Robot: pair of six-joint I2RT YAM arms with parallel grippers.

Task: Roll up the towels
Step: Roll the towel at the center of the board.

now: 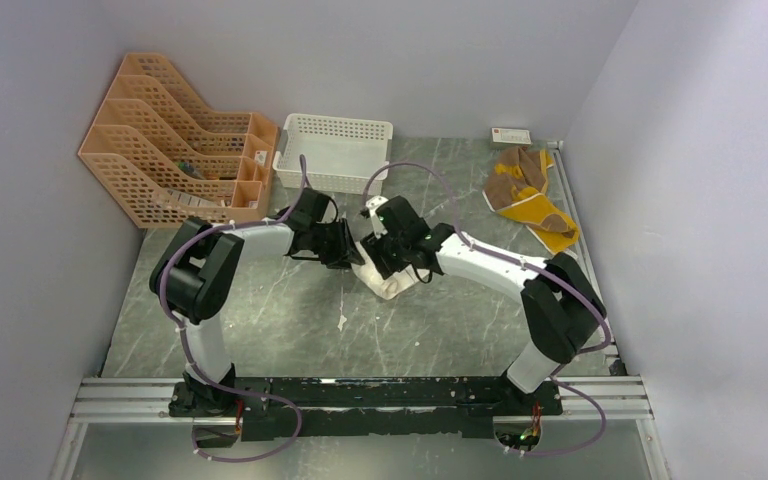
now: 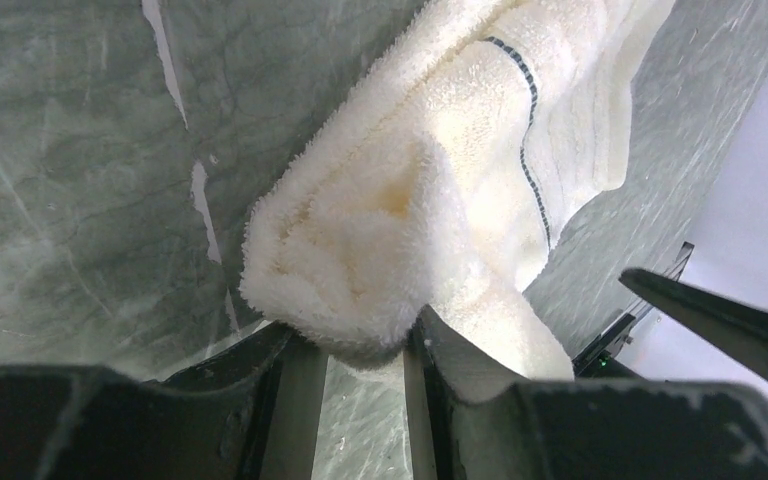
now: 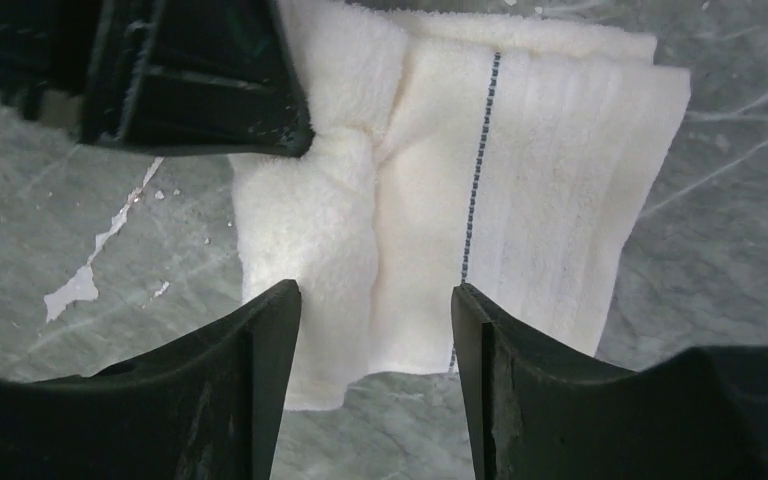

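Evidently soft and limp, cream towel [image 3: 520, 200] bunches where left gripper [image 2: 360, 335] pinches its rolled edge, likely the surest hold; right gripper [image 3: 372, 300] hovers, jaws apart.

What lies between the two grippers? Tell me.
The cream-white towel: left gripper pinches its edge, open right gripper hovers over it; right wrist view shows this.

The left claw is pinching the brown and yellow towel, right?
Not quite. The left claw is pinching the cream-white towel, as the left wrist view shows. The brown and yellow towel lies far off at the back right, with no claw near it.
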